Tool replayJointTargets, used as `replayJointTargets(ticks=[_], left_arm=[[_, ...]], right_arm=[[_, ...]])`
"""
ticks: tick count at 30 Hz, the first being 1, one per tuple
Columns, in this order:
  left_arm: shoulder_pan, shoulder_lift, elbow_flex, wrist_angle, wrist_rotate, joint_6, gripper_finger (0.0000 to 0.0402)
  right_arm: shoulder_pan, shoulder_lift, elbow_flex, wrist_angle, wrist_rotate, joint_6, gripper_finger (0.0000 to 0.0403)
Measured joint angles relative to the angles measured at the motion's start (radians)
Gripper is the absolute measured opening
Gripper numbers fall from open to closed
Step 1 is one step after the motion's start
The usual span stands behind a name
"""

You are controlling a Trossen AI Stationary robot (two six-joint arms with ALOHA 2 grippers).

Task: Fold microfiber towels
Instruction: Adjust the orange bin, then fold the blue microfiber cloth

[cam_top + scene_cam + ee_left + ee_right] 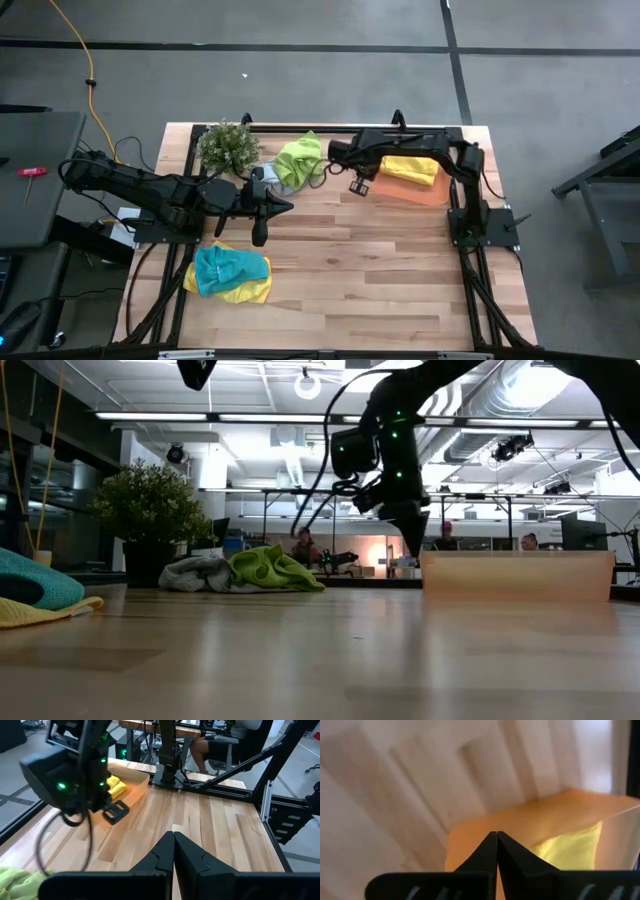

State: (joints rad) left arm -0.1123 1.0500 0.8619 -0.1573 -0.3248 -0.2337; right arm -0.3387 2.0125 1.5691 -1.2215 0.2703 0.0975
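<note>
A: How far was the folding?

B: I judged one done: a yellow towel (409,169) lay folded in the orange tray (425,192) near the table's far right corner. The teal towel (229,268) on another yellow one (252,292) at the left edge, and the green towel (299,159) beside a grey one (272,175) at the far edge, were crumpled.

A: And the arms?

B: The left gripper (284,207) was stretched over the table's middle, clenched and empty. The right gripper (357,186) hung beside the tray, clenched on nothing.
</note>
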Motion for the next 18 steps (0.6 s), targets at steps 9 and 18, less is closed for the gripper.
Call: replayJointTargets(ticks=[9, 18], left_arm=[[0.0, 0.0, 0.0, -0.004, 0.0, 0.0, 0.0], [0.0, 0.0, 0.0, -0.005, 0.0, -0.002, 0.0]], right_arm=[[0.101, 0.0, 0.0, -0.087, -0.028, -0.015, 0.0], [0.199, -0.006, -0.001, -0.178, -0.09, 0.002, 0.0]])
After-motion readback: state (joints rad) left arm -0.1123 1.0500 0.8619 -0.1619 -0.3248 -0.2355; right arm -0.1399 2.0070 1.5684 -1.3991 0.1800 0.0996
